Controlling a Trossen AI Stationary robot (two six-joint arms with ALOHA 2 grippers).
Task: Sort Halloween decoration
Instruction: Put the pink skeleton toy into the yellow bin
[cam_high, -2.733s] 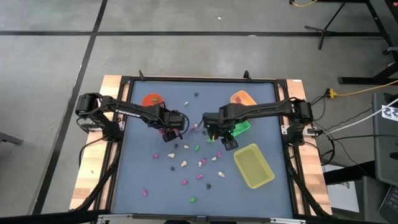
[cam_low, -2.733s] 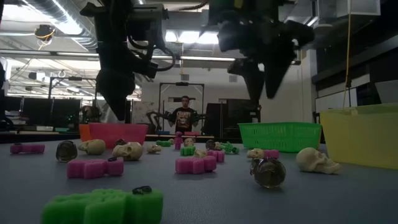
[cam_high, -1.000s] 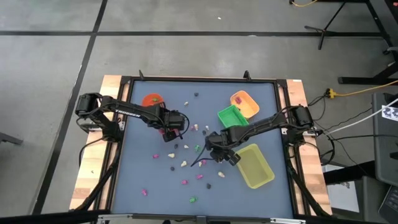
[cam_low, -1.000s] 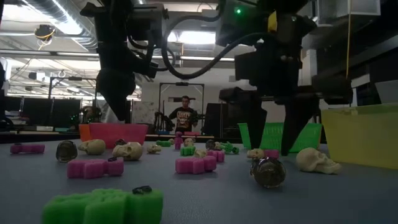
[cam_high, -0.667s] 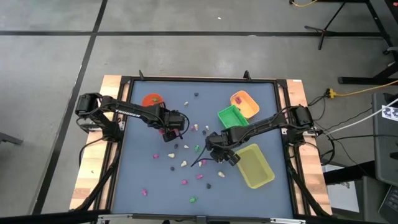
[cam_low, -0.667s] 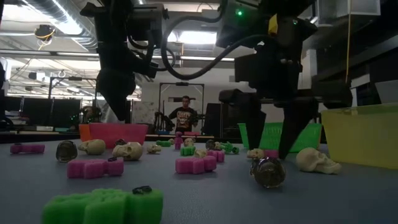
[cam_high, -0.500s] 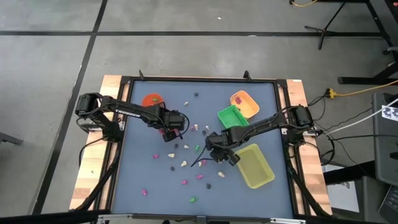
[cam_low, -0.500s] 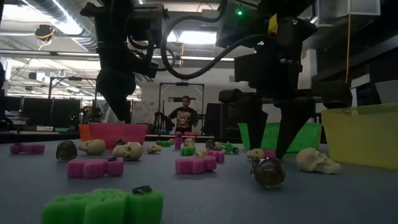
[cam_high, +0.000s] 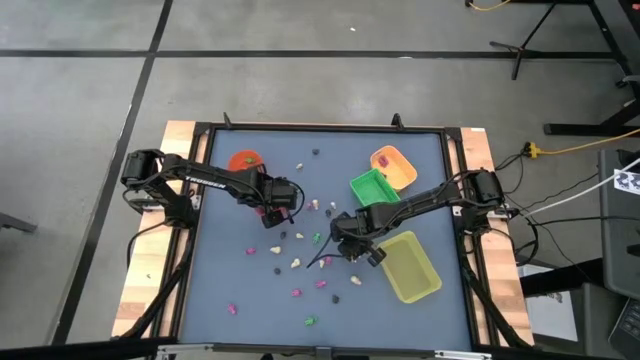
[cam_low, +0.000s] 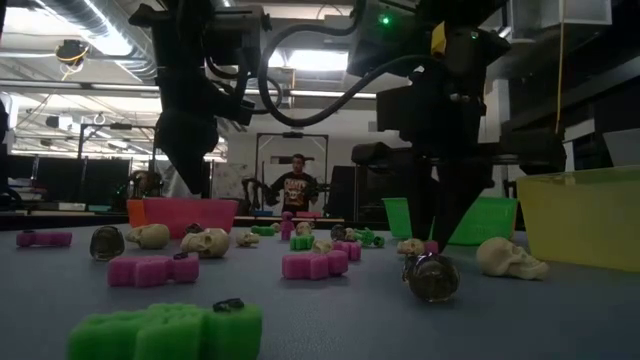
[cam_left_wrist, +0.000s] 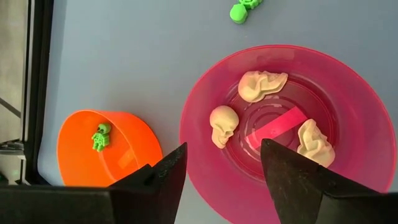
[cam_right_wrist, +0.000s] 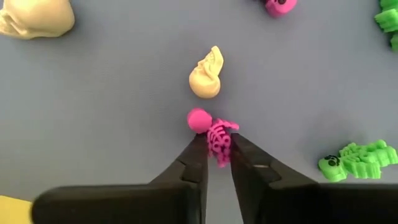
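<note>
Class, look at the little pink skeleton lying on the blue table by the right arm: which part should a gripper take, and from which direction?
Grip the pink skeleton across its narrow ribbed body, coming straight down from above. It lies flat on the table, and its round head is wider and likelier to slip. The right gripper has its fingers either side of the body just below the head, with the cream skull just clear.

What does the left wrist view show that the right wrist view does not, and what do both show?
Only the left wrist view shows the cups: a pink cup holding three cream skulls and a pink strip, and an orange cup holding a green skeleton. The left gripper hangs over them, jaws open.

Only the right wrist view shows the right gripper, jaws shut on a pink skeleton on the table, with a cream skull beside it.

Both show the blue table and green trinkets lying loose on it.
</note>
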